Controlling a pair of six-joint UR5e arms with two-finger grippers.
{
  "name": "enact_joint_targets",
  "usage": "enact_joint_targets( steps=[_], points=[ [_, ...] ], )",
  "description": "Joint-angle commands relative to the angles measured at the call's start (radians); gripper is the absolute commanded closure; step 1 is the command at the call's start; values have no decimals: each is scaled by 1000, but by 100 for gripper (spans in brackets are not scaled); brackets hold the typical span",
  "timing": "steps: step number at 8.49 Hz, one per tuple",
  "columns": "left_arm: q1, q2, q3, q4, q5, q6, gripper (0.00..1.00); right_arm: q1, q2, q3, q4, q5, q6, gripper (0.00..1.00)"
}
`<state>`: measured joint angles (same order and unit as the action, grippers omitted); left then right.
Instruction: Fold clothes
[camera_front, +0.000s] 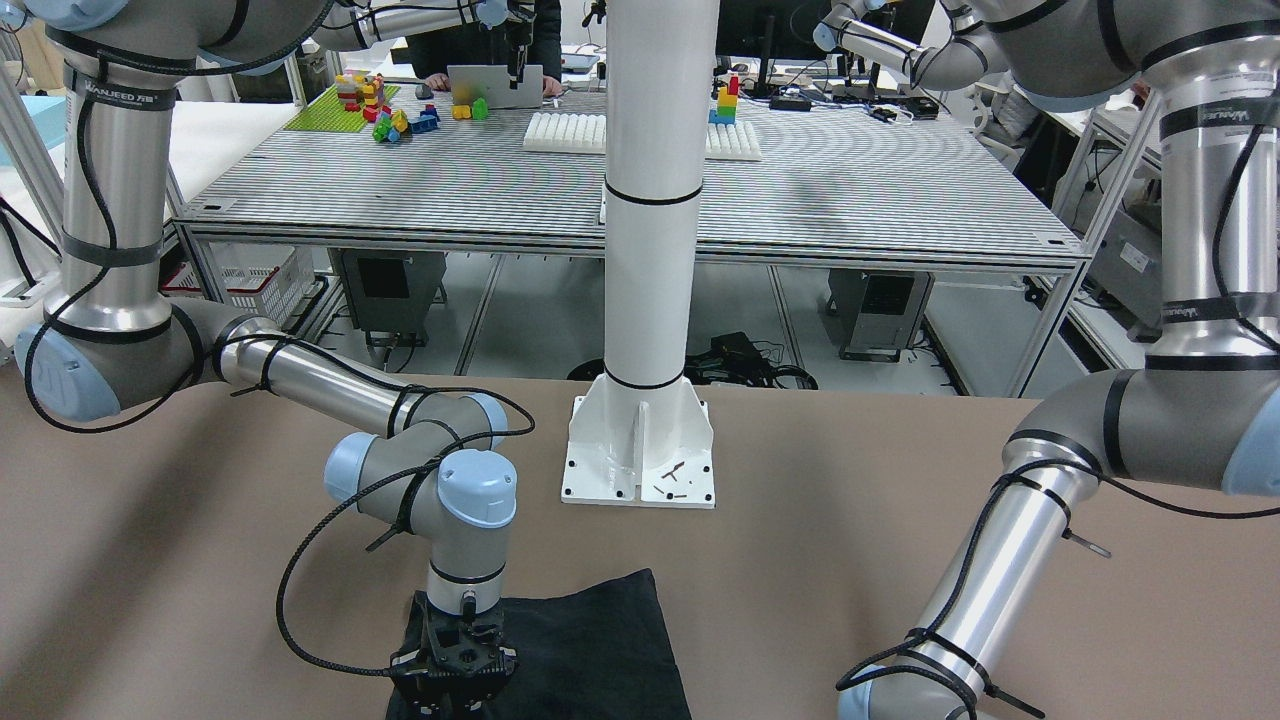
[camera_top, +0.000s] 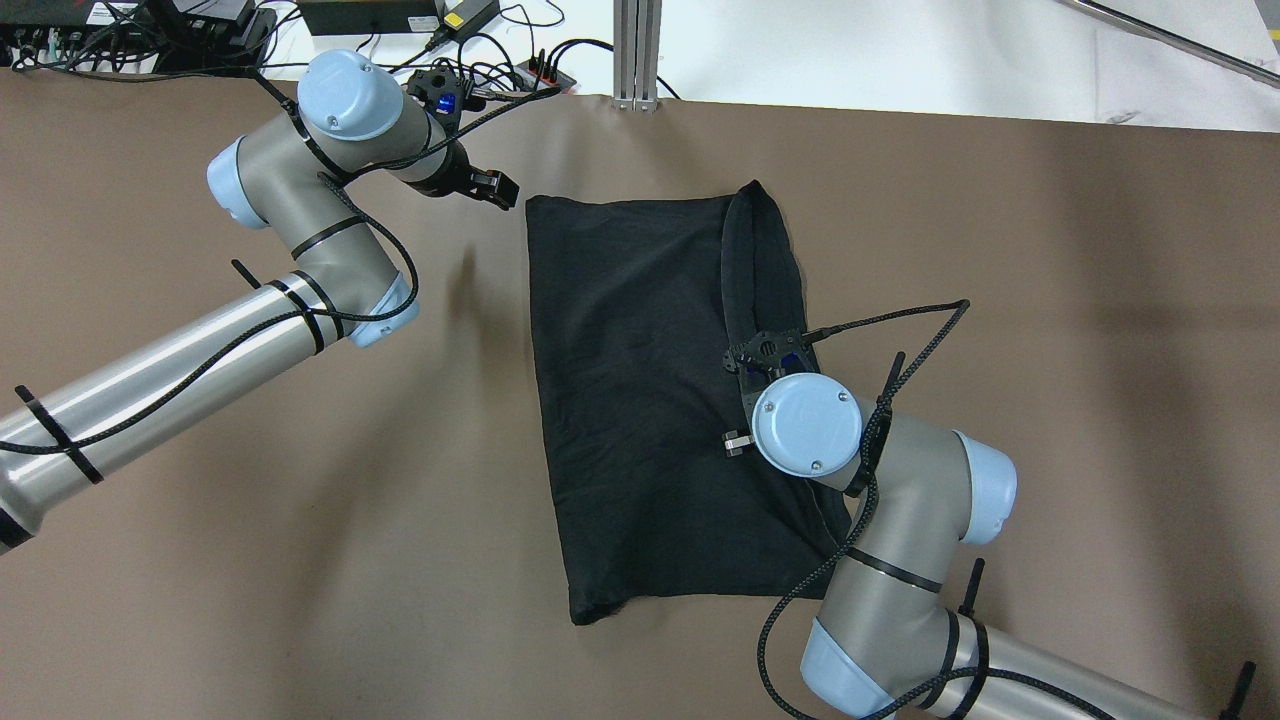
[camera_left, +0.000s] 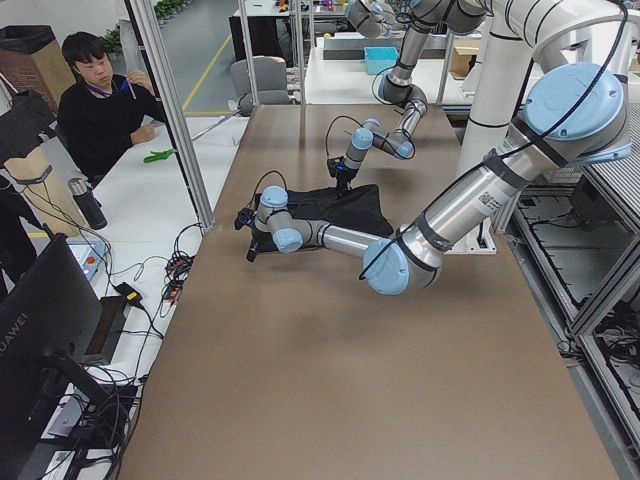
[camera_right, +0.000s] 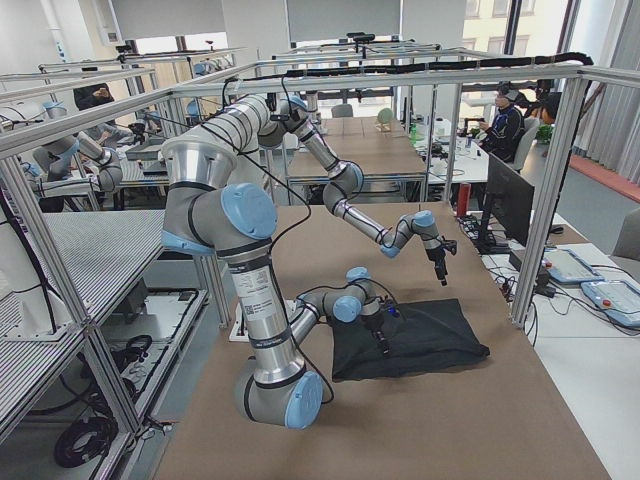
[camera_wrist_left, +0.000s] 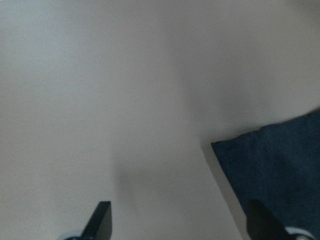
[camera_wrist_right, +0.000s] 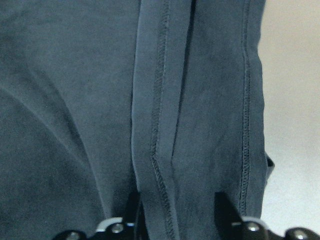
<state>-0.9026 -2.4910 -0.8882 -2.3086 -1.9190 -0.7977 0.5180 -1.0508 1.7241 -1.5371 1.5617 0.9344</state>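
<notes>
The right wrist view gives you what overhead hides: the right hand (camera_wrist_right: 176, 202), narrowly parted, straddles a stitched hem (camera_wrist_right: 160, 100) of the clothes (camera_top: 640, 400), flat on the desk (camera_top: 300, 520). The left hand (camera_wrist_left: 177, 220), spread wide, hangs off the clothes' far left corner over bare desk; the white pillar (camera_front: 640, 450) stands apart, robot-side.

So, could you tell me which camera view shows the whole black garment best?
Overhead exterior: the black garment lies nearly whole, only the right arm covering an edge. Front-facing cuts it off at the bottom; side views show it small and oblique; wrist views show just a corner or hems.
</notes>
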Motion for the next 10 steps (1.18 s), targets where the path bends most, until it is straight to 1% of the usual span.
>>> enact_joint_targets(
  steps=[1,3,5,6,7,8,9,10],
  points=[
    [1,0,0,0,0,0,5,0,2,0,0,4,0,91],
    [2,0,0,-2,0,0,5,-1,2,2,0,4,0,100],
    [1,1,0,-2,0,0,5,7,-1,6,2,24,-6,100],
    [2,3,-2,-2,0,0,6,34,-9,8,3,68,-9,100],
    [2,6,-2,-3,0,0,5,54,-40,18,5,105,-11,100],
    [2,6,-2,-5,0,0,5,65,-96,49,26,107,-43,100],
    [2,6,-2,-9,2,0,5,69,-169,60,122,109,-87,100],
    [2,6,-2,-9,2,0,5,71,-213,58,186,109,-91,100]
  ],
)
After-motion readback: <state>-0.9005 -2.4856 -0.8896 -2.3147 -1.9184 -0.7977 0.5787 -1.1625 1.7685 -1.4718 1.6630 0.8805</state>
